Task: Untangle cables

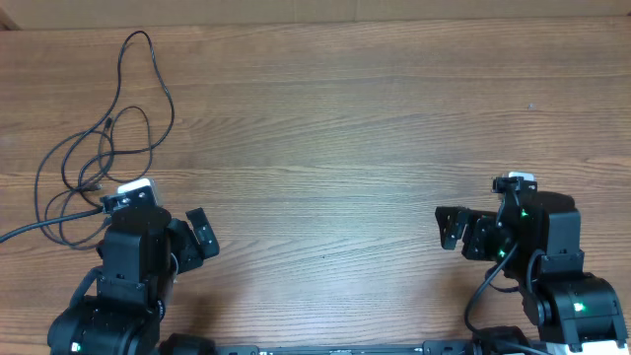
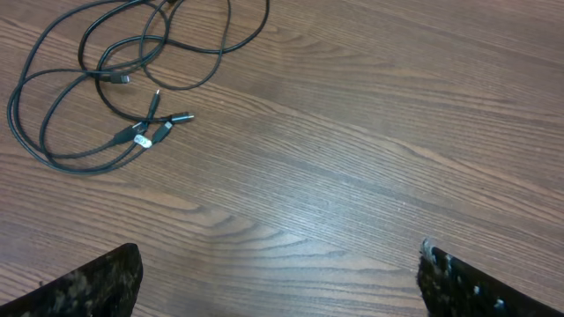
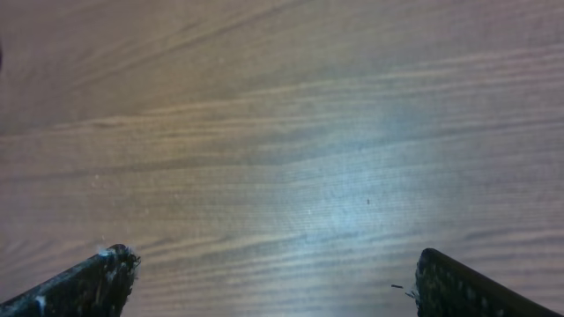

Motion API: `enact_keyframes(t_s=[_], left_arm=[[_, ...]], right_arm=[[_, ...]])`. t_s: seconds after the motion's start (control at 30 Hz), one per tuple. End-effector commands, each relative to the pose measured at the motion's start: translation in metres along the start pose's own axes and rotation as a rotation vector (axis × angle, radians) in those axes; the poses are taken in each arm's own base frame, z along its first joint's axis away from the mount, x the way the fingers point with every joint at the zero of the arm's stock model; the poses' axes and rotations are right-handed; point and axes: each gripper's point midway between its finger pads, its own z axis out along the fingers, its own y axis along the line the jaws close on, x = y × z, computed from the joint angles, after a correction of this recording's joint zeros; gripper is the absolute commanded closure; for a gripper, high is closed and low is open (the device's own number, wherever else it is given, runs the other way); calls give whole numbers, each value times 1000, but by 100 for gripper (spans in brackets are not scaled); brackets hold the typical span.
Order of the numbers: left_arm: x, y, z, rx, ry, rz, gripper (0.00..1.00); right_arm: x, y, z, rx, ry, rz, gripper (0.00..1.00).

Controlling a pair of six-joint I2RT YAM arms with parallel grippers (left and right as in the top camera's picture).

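Observation:
The cables (image 1: 108, 125) are thin black cords lying in loose, overlapping loops on the wooden table at the far left, just behind my left arm. In the left wrist view they fill the top left corner, with several small plug ends (image 2: 152, 132), some silver-tipped, lying close together. My left gripper (image 1: 197, 240) is open and empty, to the right of the cables and apart from them; its fingertips show at the bottom corners of the left wrist view (image 2: 278, 277). My right gripper (image 1: 452, 229) is open and empty at the right, over bare wood (image 3: 278, 277).
A thicker black cable (image 1: 30, 232) runs from the table's left edge to my left arm, crossing the lowest loops. The wooden table (image 1: 325, 128) stretches between the two arms. The near table edge runs below the arm bases.

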Motion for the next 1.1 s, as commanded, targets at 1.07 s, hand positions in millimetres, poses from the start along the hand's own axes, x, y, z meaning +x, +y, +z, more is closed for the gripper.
enact_keyframes(t_s=[1.07], left_arm=[[1,3,3,-20,0,-11,1]], right_arm=[[-40,25,-28,-251,-861,-156,0]])
